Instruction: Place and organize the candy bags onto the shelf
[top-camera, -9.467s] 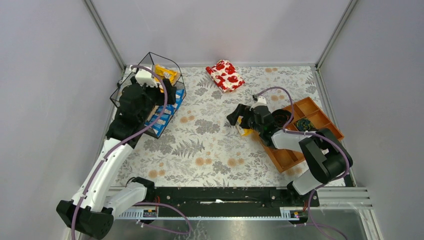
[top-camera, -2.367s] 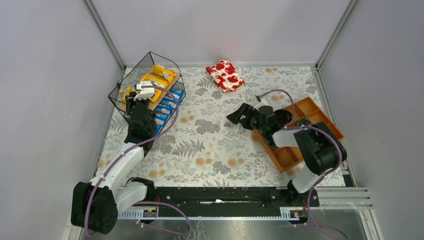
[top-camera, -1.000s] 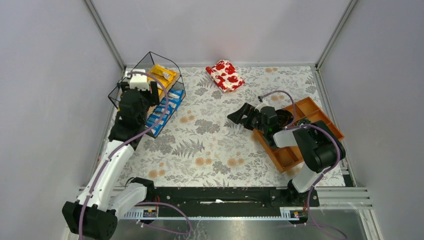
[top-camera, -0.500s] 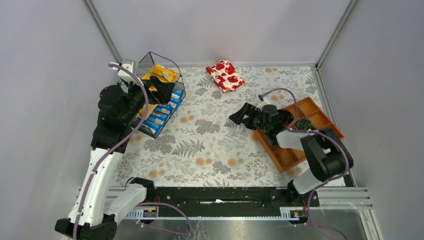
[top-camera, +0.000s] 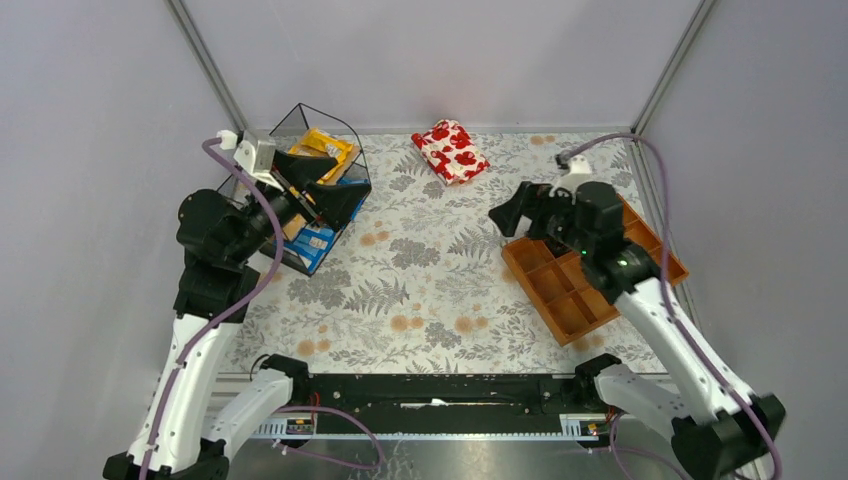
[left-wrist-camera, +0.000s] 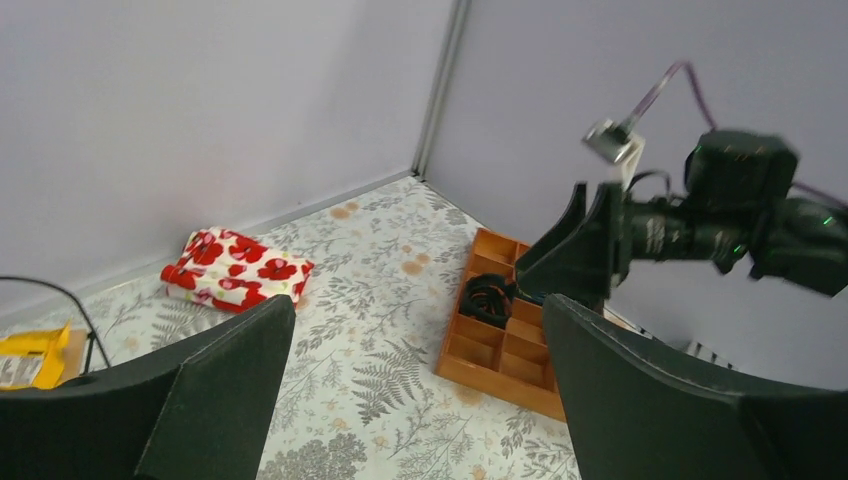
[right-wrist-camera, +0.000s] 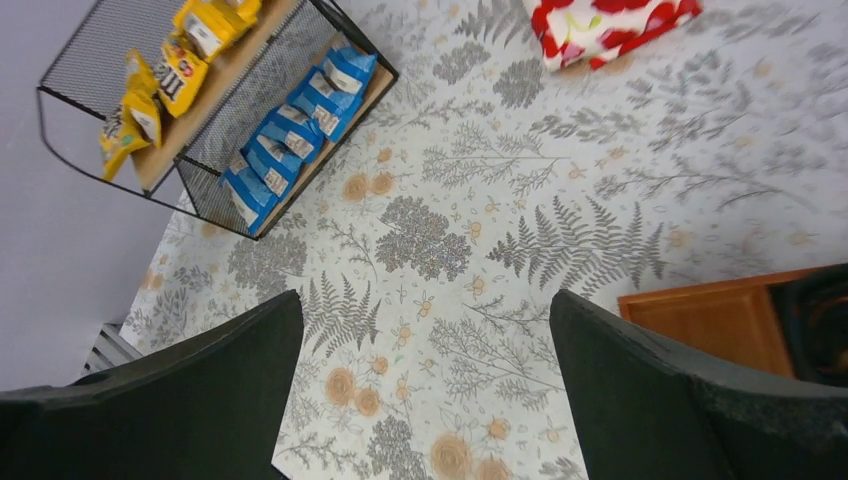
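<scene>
Left jaws: spread wide, empty, raised over the shelf (right-wrist-camera: 232, 100).
Right jaws: spread wide, empty, above the bench (top-camera: 420, 280); orange tray (top-camera: 560, 300) just beside them.
Yellow candy bags (right-wrist-camera: 185, 55): upper board, well ahead-left of the right jaws.
Blue candy bags (right-wrist-camera: 290, 135): row on the lower board.
Floral pouch (left-wrist-camera: 237, 268): on the bench, ahead-right of the left jaws.

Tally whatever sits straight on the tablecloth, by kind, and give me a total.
shelf: 1
tray: 1
pouch: 1
Total: 3
</scene>
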